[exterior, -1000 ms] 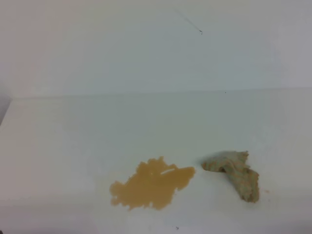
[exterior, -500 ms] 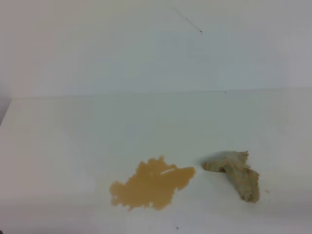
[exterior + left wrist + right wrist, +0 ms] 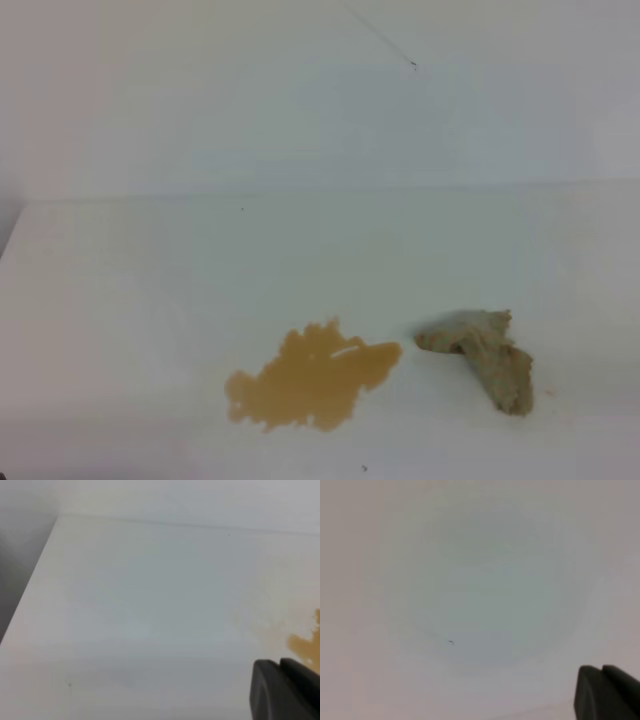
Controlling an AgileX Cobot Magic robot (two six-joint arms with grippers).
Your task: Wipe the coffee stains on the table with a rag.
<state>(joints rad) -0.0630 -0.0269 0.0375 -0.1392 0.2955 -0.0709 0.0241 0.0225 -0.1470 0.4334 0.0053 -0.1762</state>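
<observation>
right gripper [image 3: 607, 692] jaws closed, left gripper [image 3: 285, 690] low

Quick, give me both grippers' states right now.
Left gripper: fingers together, shut, holding nothing.
Right gripper: shut, holding nothing; the rag lies untouched on the table.

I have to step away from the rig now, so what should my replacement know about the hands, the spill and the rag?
Right hand: shut, holding nothing, only its dark tip visible in its wrist view, facing blank white.
Left hand: only its tip shows; open or shut can't be told. It sits left of the coffee stains.
The stains lie near the front of the table.
The rag lies bunched to their right, apart from them.
Done: nothing; the stains are unwiped.
Left: pick up the rag, wipe the stains.
</observation>
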